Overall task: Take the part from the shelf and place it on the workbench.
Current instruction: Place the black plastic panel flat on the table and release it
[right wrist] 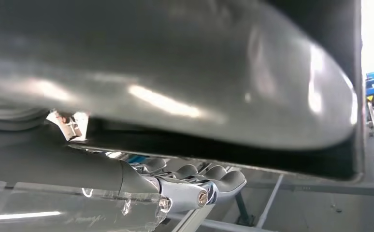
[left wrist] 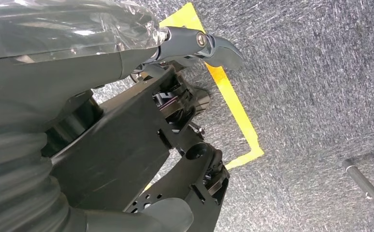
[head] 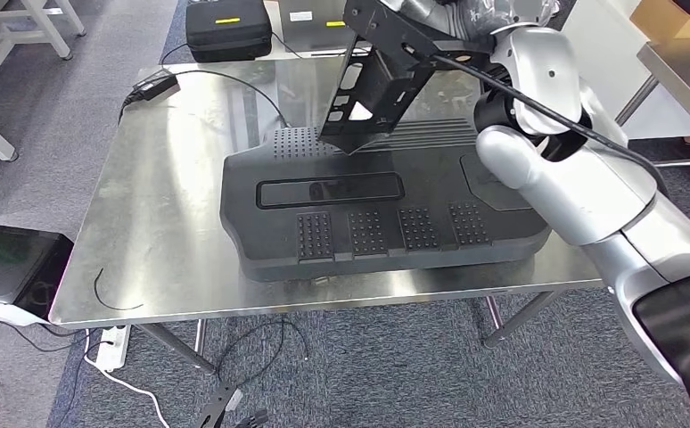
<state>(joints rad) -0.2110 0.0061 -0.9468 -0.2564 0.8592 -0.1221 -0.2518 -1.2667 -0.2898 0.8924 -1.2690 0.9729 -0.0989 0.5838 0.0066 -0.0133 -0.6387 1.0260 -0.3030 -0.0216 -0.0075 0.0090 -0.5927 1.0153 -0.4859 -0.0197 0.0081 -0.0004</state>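
A steel workbench [head: 163,223] on grey carpet carries a large black moulded panel [head: 377,218]. Above the panel's far edge, the left hand grasps the black bracket part [head: 377,76]; the head view crops that grasp. The left hand [left wrist: 194,46] hangs over carpet and yellow floor tape [left wrist: 233,101].

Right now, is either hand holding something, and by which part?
The left hand grips the black perforated bracket at its upper end, above the workbench. The right hand holds nothing.
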